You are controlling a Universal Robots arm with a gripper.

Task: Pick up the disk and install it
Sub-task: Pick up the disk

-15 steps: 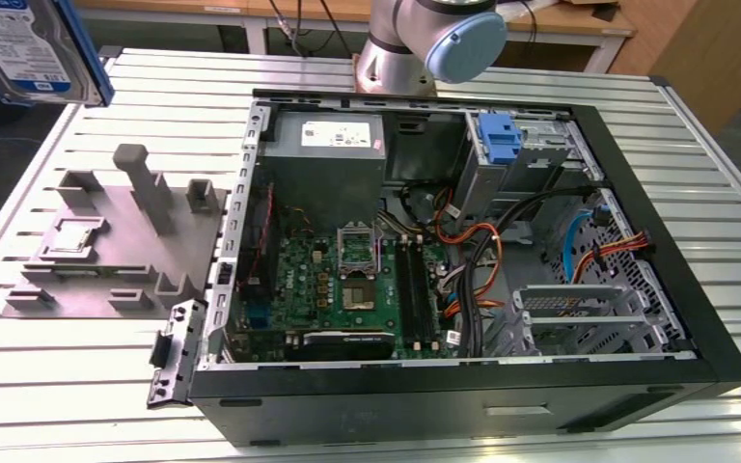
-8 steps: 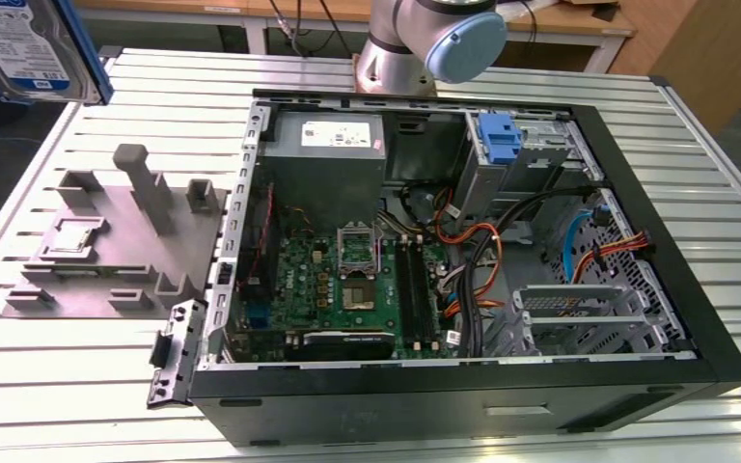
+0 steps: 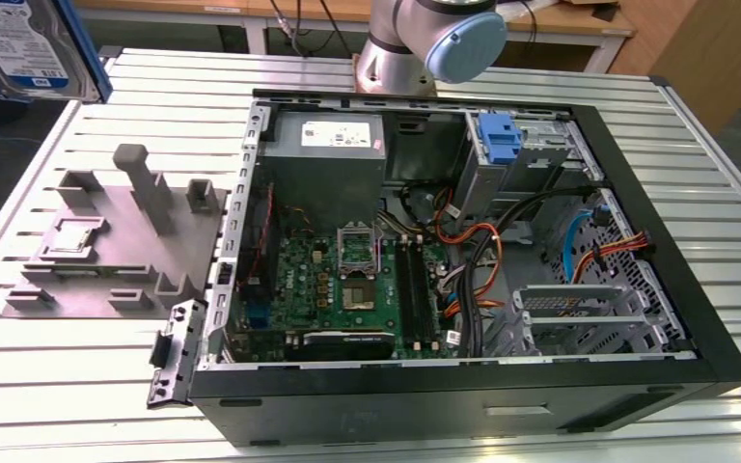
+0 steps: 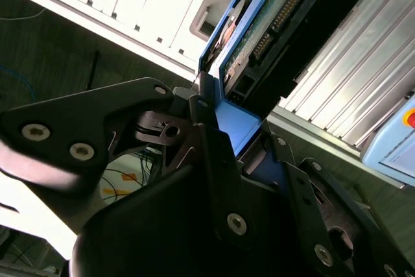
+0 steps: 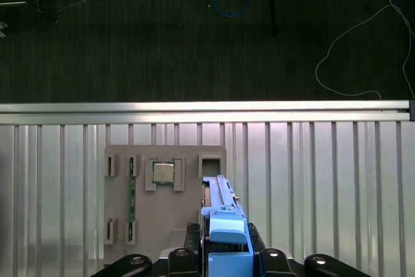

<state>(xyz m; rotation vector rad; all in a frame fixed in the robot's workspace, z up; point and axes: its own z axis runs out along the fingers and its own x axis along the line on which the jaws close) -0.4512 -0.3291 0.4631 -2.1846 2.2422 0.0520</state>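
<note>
One end effector [image 5: 225,252] clamps the blue-framed disk [image 5: 219,202] edge-on above the gray fixture [image 5: 162,222] near the surface's [image 5: 324,180] edge.

slatted aluminium table [image 3: 705,174], with bright glare along its near slats in the exterior view. dark carpet floor [image 5: 130,43] beyond the table edge in the first wrist view, with a blue cable [image 5: 217,4] and a white cable [image 5: 337,45] lying loose on it. behind the table in the exterior view: wooden bench [image 3: 216,8] on white legs, and a wooden panel [image 3: 712,48] at the exterior view's right.
</note>
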